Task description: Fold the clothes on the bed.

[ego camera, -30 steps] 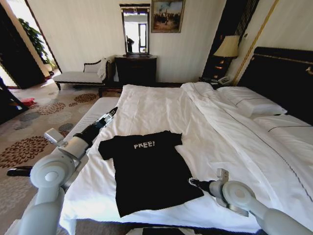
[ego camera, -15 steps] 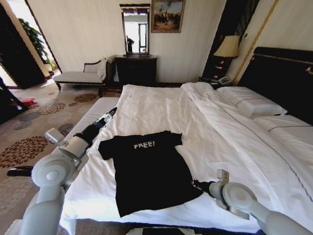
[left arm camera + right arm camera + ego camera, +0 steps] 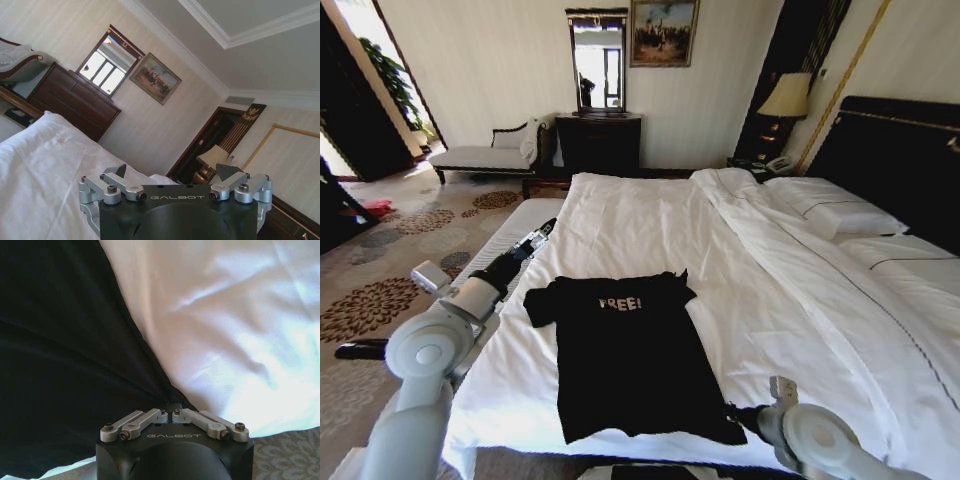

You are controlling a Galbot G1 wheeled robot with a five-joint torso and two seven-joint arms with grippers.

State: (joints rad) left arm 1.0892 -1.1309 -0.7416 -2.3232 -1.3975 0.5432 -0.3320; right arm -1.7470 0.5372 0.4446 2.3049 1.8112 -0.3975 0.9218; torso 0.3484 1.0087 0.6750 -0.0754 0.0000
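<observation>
The right gripper [image 3: 170, 412] is sitting low at the near edge of the bed [image 3: 650, 215], its two fingers drawn together on the bottom right corner of the black T-shirt [image 3: 630, 355]. In the right wrist view the finger links are meeting at the middle with the dark cloth [image 3: 65, 350] bunched between them, and white sheet [image 3: 235, 325] is lying just beside the shirt's edge. In the head view the same gripper [image 3: 738, 414] is showing at that hem corner, with the right arm running off toward the bottom right.

The T-shirt is lying flat, chest up, on the near part of the bed, its white "FREE!" lettering [image 3: 619, 303] facing up and its collar pointing toward the far side. Both short sleeves are spread out to the sides. The hem corner under the gripper is reaching close to the mattress edge.

The left gripper [image 3: 542, 234] is hanging in the air by the left side of the bed, apart from the shirt's left sleeve. In the left wrist view its fingers [image 3: 114, 172] are standing wide apart with nothing between them, pointing out over the white bedding toward a dark dresser [image 3: 597, 142] and a mirror [image 3: 597, 60] on the far wall.

White pillows [image 3: 835, 212] are lying near the dark headboard [image 3: 900, 160] on the right, with a lamp [image 3: 786, 97] beyond.
</observation>
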